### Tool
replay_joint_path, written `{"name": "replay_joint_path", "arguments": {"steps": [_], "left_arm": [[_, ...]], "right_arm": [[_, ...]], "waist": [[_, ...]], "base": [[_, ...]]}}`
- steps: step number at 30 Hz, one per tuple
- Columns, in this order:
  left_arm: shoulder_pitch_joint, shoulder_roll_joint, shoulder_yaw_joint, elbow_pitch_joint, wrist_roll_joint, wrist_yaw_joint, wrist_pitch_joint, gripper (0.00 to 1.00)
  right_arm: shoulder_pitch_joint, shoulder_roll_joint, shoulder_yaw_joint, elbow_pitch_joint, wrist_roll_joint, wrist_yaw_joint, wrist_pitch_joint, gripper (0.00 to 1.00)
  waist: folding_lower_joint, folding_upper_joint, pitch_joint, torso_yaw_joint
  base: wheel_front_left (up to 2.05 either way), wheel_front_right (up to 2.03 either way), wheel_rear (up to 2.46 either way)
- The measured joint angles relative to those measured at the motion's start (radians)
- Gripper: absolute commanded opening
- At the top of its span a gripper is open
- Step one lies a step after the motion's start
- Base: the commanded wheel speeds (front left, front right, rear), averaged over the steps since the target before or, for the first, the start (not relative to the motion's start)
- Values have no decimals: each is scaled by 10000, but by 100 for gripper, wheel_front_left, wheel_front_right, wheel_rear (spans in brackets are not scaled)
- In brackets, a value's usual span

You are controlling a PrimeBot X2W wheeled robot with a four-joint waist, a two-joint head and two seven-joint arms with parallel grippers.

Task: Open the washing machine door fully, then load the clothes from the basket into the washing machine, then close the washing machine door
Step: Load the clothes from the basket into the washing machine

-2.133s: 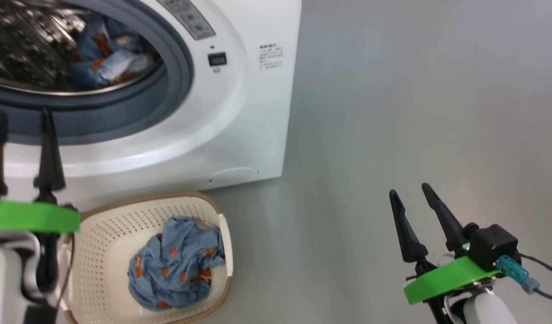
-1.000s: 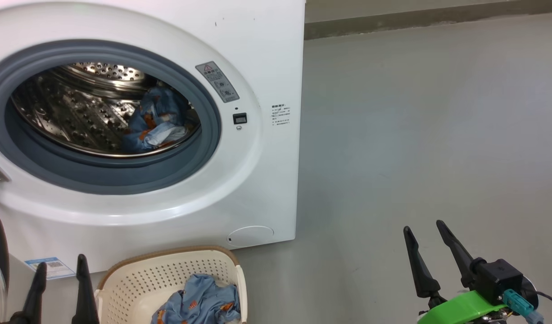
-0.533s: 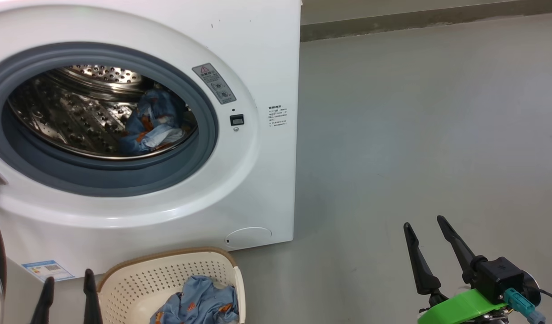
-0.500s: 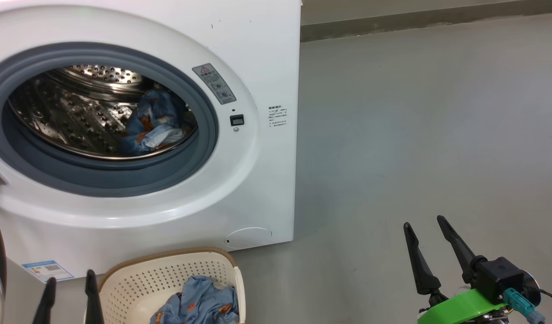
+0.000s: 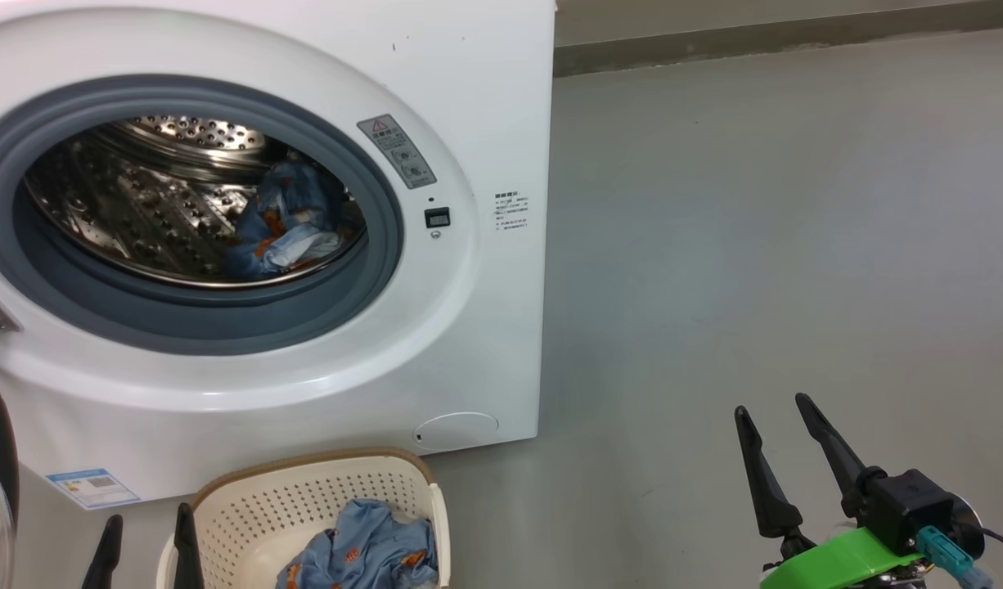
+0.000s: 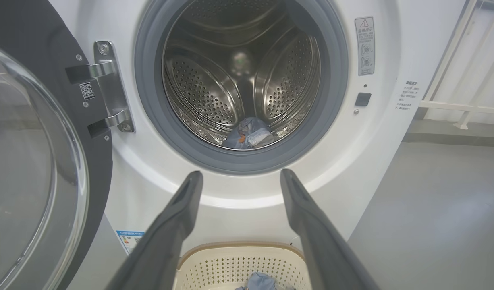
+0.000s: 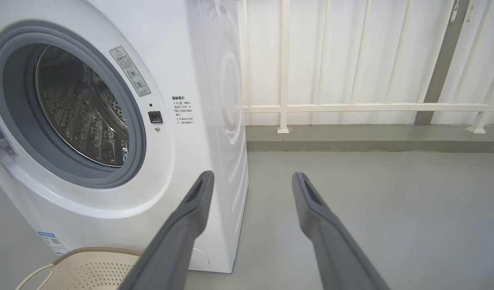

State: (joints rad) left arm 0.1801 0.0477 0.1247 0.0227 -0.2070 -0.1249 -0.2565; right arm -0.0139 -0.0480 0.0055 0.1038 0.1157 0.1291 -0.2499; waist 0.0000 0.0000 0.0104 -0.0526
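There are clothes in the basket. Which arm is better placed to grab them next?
Left. The left end effector is open, right beside the basket holding the clothes. The right end effector, also open, sits far off over the floor.

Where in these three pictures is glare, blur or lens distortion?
Head view: a bright band of glare lies on the big white washing machine, below its opening. Left wrist view: the dark fingers of the left gripper look soft near the bottom edge; the steel dimpled drum glints. Right wrist view: the posts of the white railing lean toward the right edge, likely wide-angle distortion.
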Motion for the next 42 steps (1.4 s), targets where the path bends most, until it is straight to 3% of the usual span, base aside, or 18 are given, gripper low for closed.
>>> {"name": "replay_joint_path", "arguments": {"steps": [42], "left_arm": [[-62, 353, -395, 132, -665, -33, 0, 100]], "right_arm": [[76, 4, -48, -150, 36, 0, 0, 100]], "waist": [[0, 0, 791, 277]], "base": [[0, 0, 0]]}}
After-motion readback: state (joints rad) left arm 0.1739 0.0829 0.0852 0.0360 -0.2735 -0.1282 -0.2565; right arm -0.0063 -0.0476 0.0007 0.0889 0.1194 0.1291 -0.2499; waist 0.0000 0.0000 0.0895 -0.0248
